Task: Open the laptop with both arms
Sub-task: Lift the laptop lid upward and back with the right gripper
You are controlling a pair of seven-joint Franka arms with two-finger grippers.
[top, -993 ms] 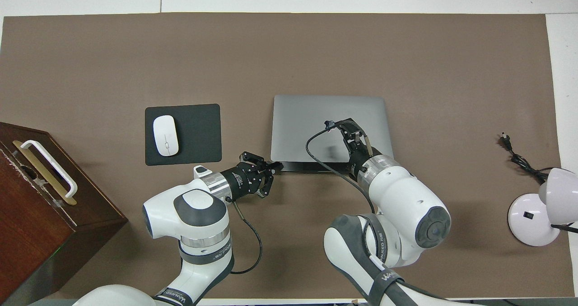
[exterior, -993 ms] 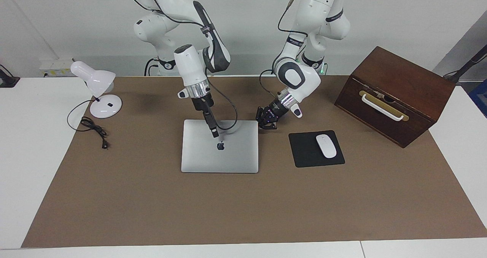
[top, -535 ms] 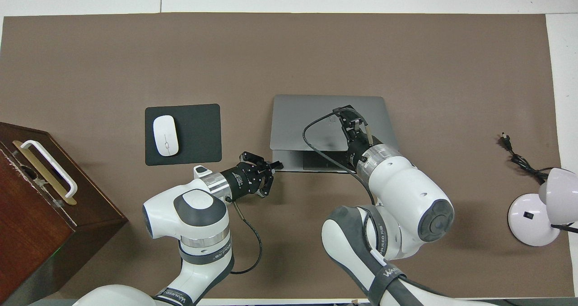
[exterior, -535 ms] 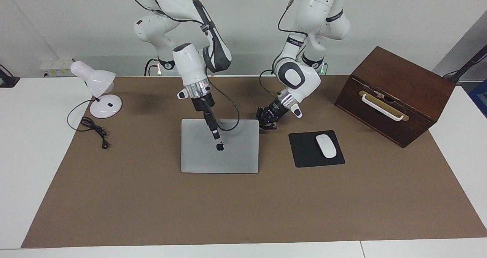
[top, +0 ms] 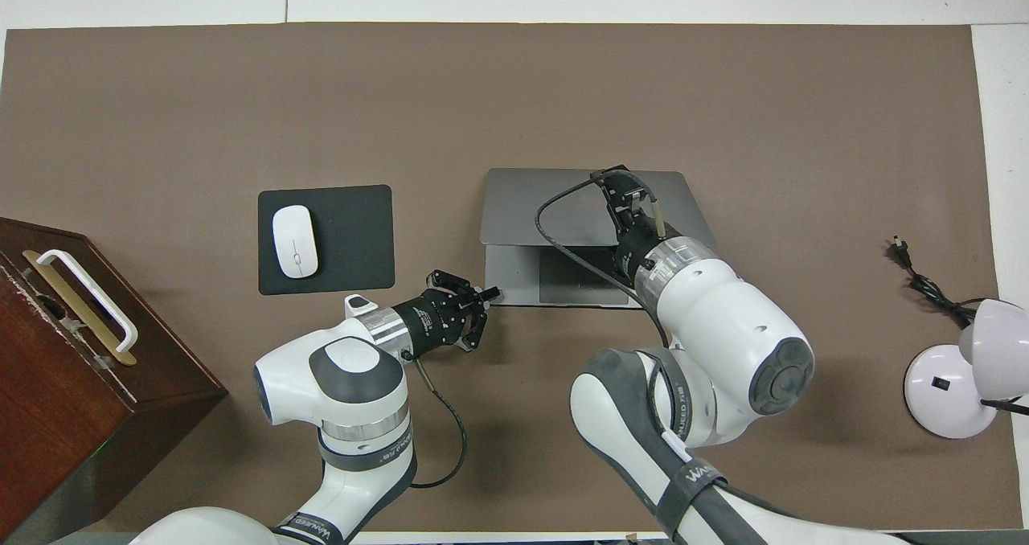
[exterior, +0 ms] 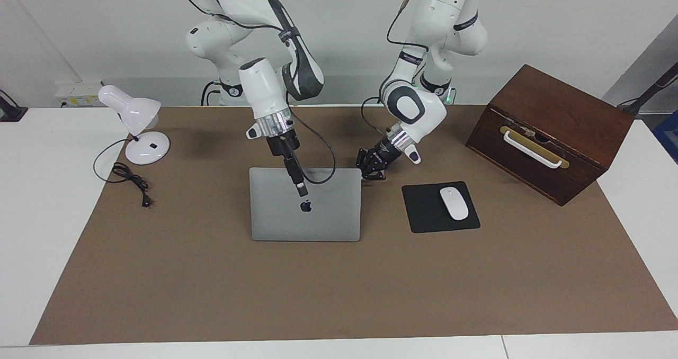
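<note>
black apple logo on laptop lid, "WANEED" lettering on right arm and left arm

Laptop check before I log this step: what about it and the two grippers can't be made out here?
- Thin silver-grey laptop: screen faces away in the facing view; in the overhead view the raised lid and right arm hide the keyboard.
- Right gripper: lid contact unclear.
- Left gripper: contact with base corner unclear.

matt metal laptop, glossy wooden box
</note>
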